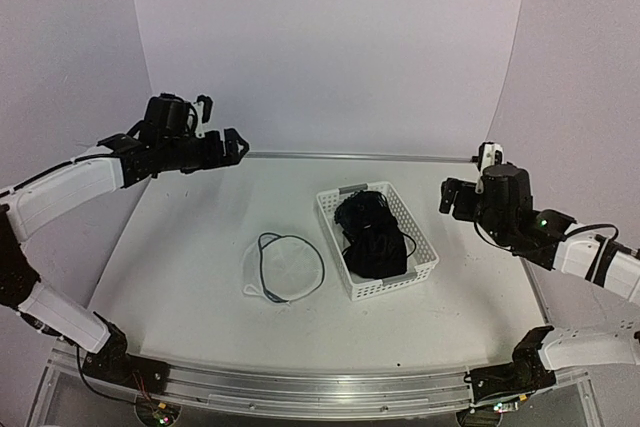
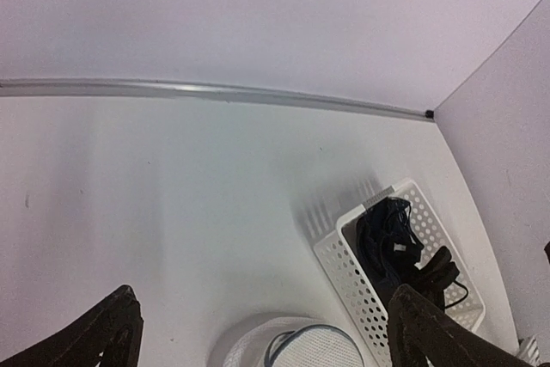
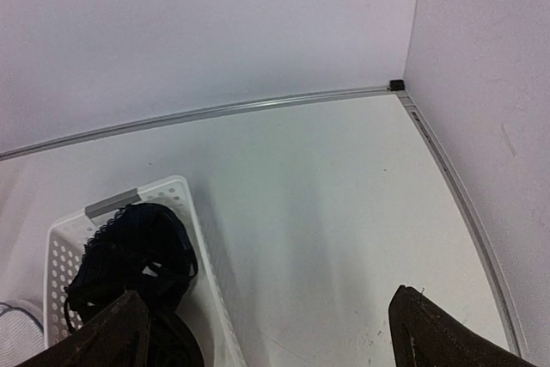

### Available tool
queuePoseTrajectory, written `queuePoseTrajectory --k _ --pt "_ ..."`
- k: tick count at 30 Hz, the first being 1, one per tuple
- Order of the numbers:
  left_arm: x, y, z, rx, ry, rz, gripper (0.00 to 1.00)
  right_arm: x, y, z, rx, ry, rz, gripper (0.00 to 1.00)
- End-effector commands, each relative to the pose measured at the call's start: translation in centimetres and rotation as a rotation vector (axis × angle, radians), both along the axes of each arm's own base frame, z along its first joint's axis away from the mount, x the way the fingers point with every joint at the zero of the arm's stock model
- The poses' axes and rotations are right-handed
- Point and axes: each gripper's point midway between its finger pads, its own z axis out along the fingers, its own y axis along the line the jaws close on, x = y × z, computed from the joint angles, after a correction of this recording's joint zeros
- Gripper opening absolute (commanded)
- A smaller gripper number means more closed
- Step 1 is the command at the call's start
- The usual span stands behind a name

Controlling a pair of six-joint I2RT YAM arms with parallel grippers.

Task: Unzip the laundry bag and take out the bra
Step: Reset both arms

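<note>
1. Left gripper (image 1: pixel 236 146): jaws wide apart, holding nothing, raised above the far-left part of the counter (image 1: pixel 180 247).
2. Right gripper (image 1: pixel 451 197): jaws wide apart, holding nothing, raised to the right of the basket (image 1: pixel 398 285).
3. Laundry bag (image 1: pixel 285 269): collapsed flat on the counter, just left of the basket.
4. Bra (image 1: pixel 370 237): bundled inside the white perforated basket, outside the laundry bag.

A black soft fabric bra (image 1: pixel 372 237) fills a white rectangular plastic basket (image 1: pixel 400 284) patterned with rows of round holes, right of centre on the plain white table (image 1: pixel 180 247). To its left, the translucent white mesh laundry bag (image 1: pixel 285 269) shows a dark rim.
</note>
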Motion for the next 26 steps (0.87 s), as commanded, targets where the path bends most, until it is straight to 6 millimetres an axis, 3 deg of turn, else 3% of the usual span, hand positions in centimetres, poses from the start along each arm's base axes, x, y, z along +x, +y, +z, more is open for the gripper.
queuePoseTrajectory --k 1,12,18,26 --pt "-1.9 4.7 4.2 0.068 -0.14 0.136 0.99 -1.1 -3.4 -0.2 0.024 0.019 -0.185 0.98" --pt "-7.1 9.2 2.6 0.06 -0.176 0.221 0.99 -2.3 -4.1 -0.1 -0.026 0.052 -0.169 0.98" --pt "-8.7 10.6 0.6 0.043 -0.159 0.265 0.99 -2.4 -4.0 0.1 -0.03 0.051 -0.152 0.98" --pt "-9.6 11.3 -0.2 0.026 -0.157 0.285 1.0 -2.7 -3.7 0.7 -0.012 0.024 -0.121 0.98"
